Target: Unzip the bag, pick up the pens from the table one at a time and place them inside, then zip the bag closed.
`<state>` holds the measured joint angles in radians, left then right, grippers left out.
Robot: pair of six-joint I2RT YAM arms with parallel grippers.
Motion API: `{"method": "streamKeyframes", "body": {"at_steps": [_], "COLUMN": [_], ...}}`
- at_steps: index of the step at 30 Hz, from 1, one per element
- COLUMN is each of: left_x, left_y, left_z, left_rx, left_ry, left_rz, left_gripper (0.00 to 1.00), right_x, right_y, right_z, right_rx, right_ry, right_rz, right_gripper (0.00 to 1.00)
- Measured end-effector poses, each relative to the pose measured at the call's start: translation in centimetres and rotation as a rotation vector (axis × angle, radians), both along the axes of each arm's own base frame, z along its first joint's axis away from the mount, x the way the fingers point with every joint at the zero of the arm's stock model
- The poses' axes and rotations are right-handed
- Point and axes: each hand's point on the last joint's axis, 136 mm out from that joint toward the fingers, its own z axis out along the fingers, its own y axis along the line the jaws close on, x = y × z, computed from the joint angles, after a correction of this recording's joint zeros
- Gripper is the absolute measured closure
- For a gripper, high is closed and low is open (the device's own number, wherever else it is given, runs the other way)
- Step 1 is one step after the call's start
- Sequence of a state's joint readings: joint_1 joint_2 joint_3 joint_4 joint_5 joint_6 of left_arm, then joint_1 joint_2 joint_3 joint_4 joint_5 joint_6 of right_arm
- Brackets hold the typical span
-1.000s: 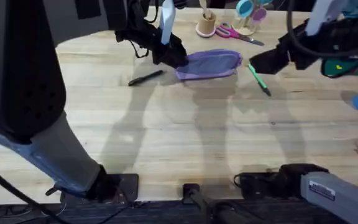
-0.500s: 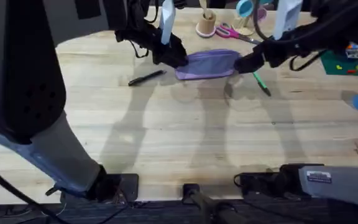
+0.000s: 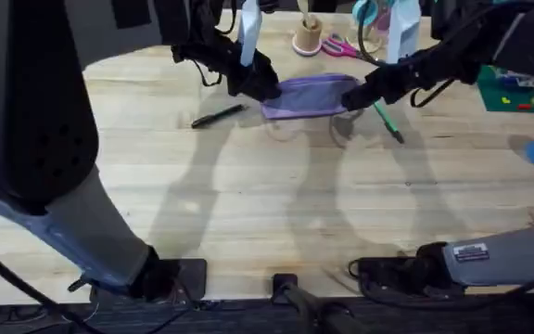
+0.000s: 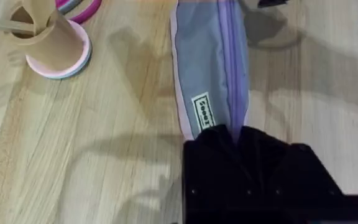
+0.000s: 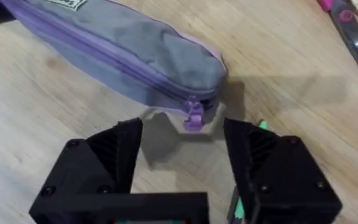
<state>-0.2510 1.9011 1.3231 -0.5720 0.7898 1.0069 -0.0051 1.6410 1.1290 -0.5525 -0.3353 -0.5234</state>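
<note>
Right gripper (image 5: pixel 182 158), jaws spread wide, faces the zipper pull (image 5: pixel 192 116) at three o'clock (bag (image 3: pixel 309 95) lies three-to-nine on the table (image 3: pixel 248 204)); left gripper (image 4: pixel 232 138) clamps the far end.

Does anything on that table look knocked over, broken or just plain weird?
Nothing stands out. The purple pencil pouch lies flat and zipped, the left pincer clamped on one end, the right pincer open by the zipper pull. The black pen and green pen lie loose on the table.
</note>
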Motion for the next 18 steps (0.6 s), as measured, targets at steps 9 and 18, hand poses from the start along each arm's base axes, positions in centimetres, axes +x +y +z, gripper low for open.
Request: {"method": "streamKeyframes", "body": {"at_steps": [9,18], "left_x": [0.00,0.02], "left_y": [0.01,0.01], "left_z": [0.00,-0.01], "left_rx": [0.000,0.001], "left_ry": [0.000,-0.001], "left_rz": [0.000,0.000], "left_gripper": [0.957,0.957], "right_x": [0.65,0.91], "right_y": [0.04,-0.07], "right_z": [-0.16,-0.09], "right_rx": [0.003,0.003], "right_ry": [-0.018,-0.027], "right_rz": [0.001,-0.006], "right_gripper": [0.551,0.967]}}
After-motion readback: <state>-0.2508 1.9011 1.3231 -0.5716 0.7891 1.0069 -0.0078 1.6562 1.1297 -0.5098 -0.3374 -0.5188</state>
